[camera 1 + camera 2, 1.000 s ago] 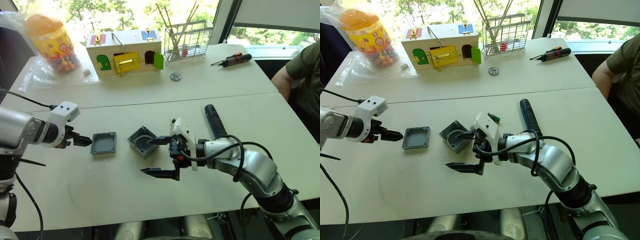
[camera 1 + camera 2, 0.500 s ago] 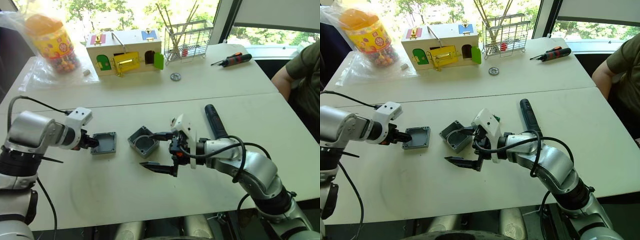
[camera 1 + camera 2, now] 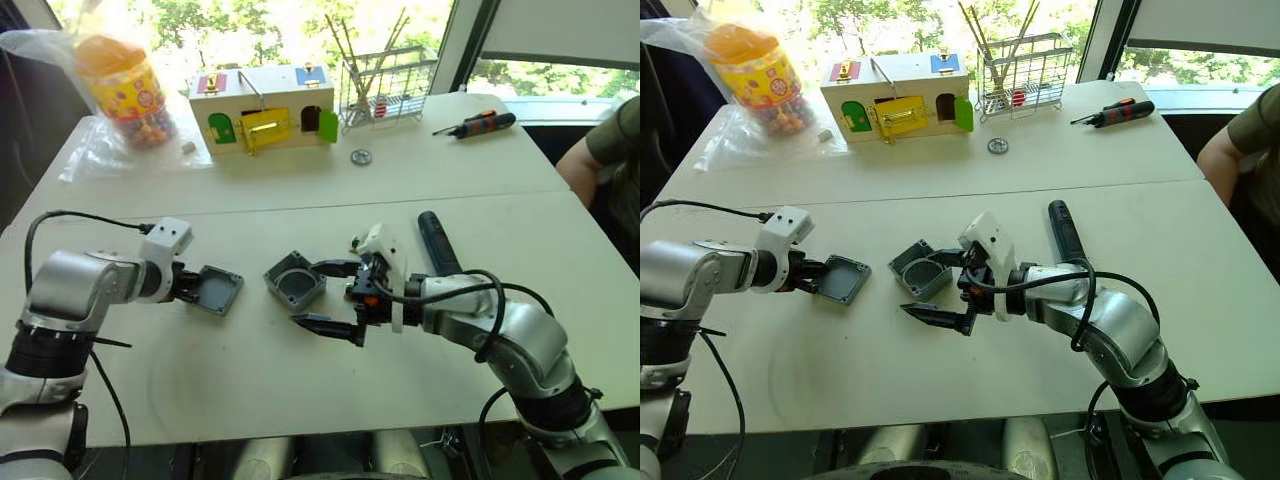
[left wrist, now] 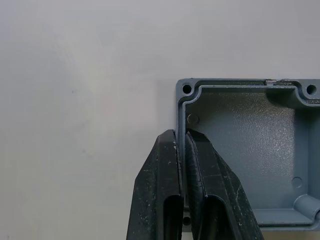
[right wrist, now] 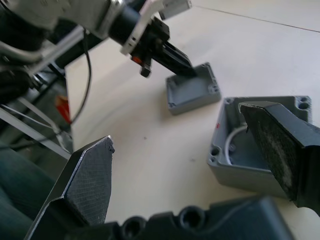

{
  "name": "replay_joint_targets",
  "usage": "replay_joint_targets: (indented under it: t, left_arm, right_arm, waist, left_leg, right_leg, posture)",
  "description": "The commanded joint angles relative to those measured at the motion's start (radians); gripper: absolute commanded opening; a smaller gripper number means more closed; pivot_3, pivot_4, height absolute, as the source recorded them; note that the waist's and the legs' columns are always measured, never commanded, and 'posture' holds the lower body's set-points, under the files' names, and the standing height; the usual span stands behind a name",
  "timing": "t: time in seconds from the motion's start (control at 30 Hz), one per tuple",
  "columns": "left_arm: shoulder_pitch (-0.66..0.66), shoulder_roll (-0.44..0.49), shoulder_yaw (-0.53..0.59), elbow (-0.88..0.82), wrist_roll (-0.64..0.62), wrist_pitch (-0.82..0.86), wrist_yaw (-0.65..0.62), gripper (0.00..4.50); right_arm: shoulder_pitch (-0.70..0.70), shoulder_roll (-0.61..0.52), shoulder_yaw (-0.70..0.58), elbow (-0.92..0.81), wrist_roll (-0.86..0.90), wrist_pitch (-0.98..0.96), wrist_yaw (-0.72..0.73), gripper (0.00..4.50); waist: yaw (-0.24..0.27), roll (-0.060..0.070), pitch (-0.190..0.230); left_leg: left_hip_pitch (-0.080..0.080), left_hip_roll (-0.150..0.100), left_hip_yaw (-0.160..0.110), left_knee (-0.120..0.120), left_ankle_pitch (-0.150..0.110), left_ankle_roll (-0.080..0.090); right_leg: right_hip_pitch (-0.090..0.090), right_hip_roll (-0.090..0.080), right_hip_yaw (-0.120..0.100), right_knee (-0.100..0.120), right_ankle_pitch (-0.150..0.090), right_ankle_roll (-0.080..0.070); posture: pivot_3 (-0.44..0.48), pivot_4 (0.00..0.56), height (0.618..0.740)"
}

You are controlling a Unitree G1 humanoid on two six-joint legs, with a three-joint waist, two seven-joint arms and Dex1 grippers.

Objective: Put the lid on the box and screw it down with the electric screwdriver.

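Observation:
The grey lid [image 3: 217, 291] lies inside-up left of centre on the white table, slightly tilted. My left gripper [image 3: 190, 287] is shut on its near rim; in the left wrist view the two fingers [image 4: 170, 165] pinch the lid's wall [image 4: 179, 107] between them. The deeper grey box [image 3: 295, 281] stands open-side-up in the middle. My right gripper [image 3: 309, 294] hangs wide open just right of it, one finger over the box's edge and the other nearer the table's front. The black electric screwdriver [image 3: 437, 242] lies on the table behind my right wrist.
At the back stand a wooden house-shaped box [image 3: 265, 105], a wire rack [image 3: 385, 80], a candy jar [image 3: 125, 80] on plastic wrap, a small metal disc [image 3: 361, 157] and a red-and-black hand screwdriver [image 3: 478, 122]. A person's arm [image 3: 610, 150] rests at the right edge.
My left gripper has moved right to the lid and shut on its rim; the lid now sits turned and tilted. The right gripper stays open by the box. The camera shifted.

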State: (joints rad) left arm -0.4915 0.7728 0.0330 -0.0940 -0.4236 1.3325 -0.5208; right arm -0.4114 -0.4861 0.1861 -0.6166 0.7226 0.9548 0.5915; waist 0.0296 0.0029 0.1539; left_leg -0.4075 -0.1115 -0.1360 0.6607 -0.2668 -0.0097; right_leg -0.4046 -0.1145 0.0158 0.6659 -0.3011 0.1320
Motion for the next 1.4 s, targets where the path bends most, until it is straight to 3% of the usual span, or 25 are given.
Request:
replay_joint_targets:
  t: [0.03,0.2,0.53,0.8,1.13,1.23,1.4]
  left_arm:
    - [-0.074,0.008,0.098,0.023,-0.016,-0.14,-0.043,0.09]
    - [-0.195,-0.02,0.166,0.063,-0.04,-0.308,-0.081,0.09]
    - [-0.347,-0.21,0.096,0.075,-0.002,-0.435,0.003,0.09]
    - [-0.367,-0.287,0.07,0.097,0.0,-0.47,0.008,0.09]
    - [-0.388,-0.306,0.089,0.088,-0.033,-0.434,0.0,0.09]
    - [-0.383,-0.308,0.087,0.082,-0.042,-0.423,0.002,0.0]
    - [-0.381,-0.31,0.091,0.071,-0.059,-0.403,0.007,0.0]
  right_arm:
    - [-0.06,0.047,-0.115,0.039,0.11,0.047,-0.039,4.5]
    - [-0.203,0.148,-0.187,0.2,0.113,0.088,-0.171,4.5]
    - [-0.481,0.398,-0.345,0.521,0.147,0.16,-0.442,4.5]
    - [-0.452,0.429,-0.373,0.507,0.156,0.188,-0.494,4.5]
    - [-0.42,0.444,-0.382,0.473,0.167,0.16,-0.501,4.5]
    - [-0.411,0.446,-0.381,0.467,0.166,0.151,-0.496,3.88]
    - [-0.4,0.452,-0.364,0.467,0.153,0.128,-0.49,2.08]
  waist:
    - [0.0,-0.002,0.001]
    - [-0.01,-0.003,0.001]
    - [-0.059,-0.003,0.001]
    - [-0.08,-0.003,0.001]
    - [-0.095,-0.003,0.001]
    - [-0.098,-0.003,0.001]
    - [-0.098,-0.003,0.001]
  left_leg:
    - [0.0,0.0,0.0,0.0,0.0,0.0]
    - [-0.002,0.0,0.0,0.0,0.001,-0.002]
    - [-0.003,-0.001,0.002,-0.005,0.002,-0.003]
    - [-0.003,-0.001,0.002,-0.008,0.002,-0.003]
    - [-0.003,-0.001,0.002,-0.009,0.002,-0.003]
    - [-0.003,-0.001,0.002,-0.009,0.002,-0.003]
    - [-0.003,-0.001,0.002,-0.01,0.002,-0.003]
  right_leg:
    - [0.0,0.0,0.0,0.0,0.0,0.0]
    - [-0.001,-0.001,0.0,0.0,0.0,0.0]
    - [-0.003,-0.003,0.0,0.001,0.0,0.0]
    - [-0.005,-0.003,0.0,0.001,0.0,0.0]
    - [-0.005,-0.003,0.0,0.001,0.0,0.0]
    - [-0.005,-0.003,0.0,0.001,0.0,0.0]
    - [-0.006,-0.003,0.0,0.001,0.0,0.0]
  posture:
    - [0.0,0.15,0.74]
    - [0.0,0.15,0.74]
    - [0.0,0.15,0.74]
    - [0.0,0.15,0.74]
    - [0.0,0.15,0.74]
    - [0.0,0.15,0.74]
    - [0.0,0.15,0.74]
